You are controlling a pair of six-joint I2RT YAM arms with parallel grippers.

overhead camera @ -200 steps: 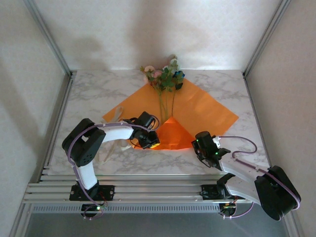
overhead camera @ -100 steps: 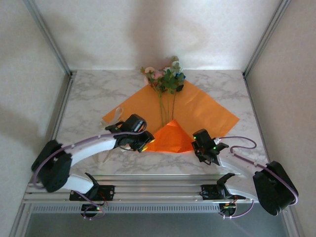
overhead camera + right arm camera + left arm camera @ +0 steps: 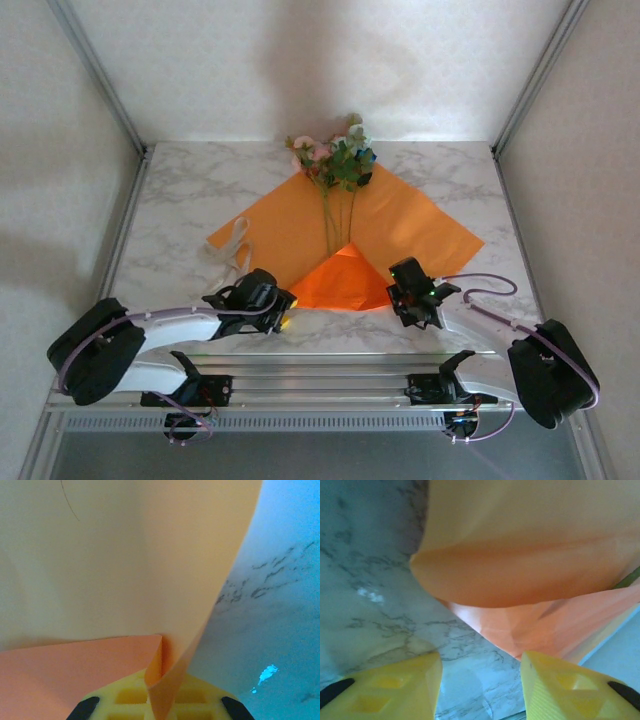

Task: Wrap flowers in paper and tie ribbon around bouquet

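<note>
The right gripper (image 3: 405, 290) sits low at the right end of the folded flap (image 3: 345, 280) of the paper (image 3: 420, 225). In its wrist view the yellow fingers (image 3: 130, 697) are closed together at the bottom of the picture, with a standing crease of the orange sheet (image 3: 100, 555) pinched in them, so the right gripper (image 3: 160, 695) has hold of the paper. The left gripper (image 3: 280, 312) lies close to the table (image 3: 200, 190), just off the flap's left end. From its wrist camera the two yellow fingers (image 3: 395, 685) stand well apart with bare marble between them, so the left gripper (image 3: 480, 680) is holding nothing. The curled edge of the paper (image 3: 520, 545) hangs just ahead of it, apart from both fingers. The big sheet spreads away from both grippers as a diamond, its near corner turned up and over toward the middle, that point aiming away from the arms. The flowers (image 3: 335, 160) lie ahead of the grippers and between them. Their long axis runs straight away from the arms, with the blooms at the paper's far corner and the thin stems (image 3: 330, 215) coming back toward the tip of the flap. The ribbon (image 3: 235, 240) lies ahead of the left gripper, slightly to its left, loosely looped on the marble by the paper's left corner.
</note>
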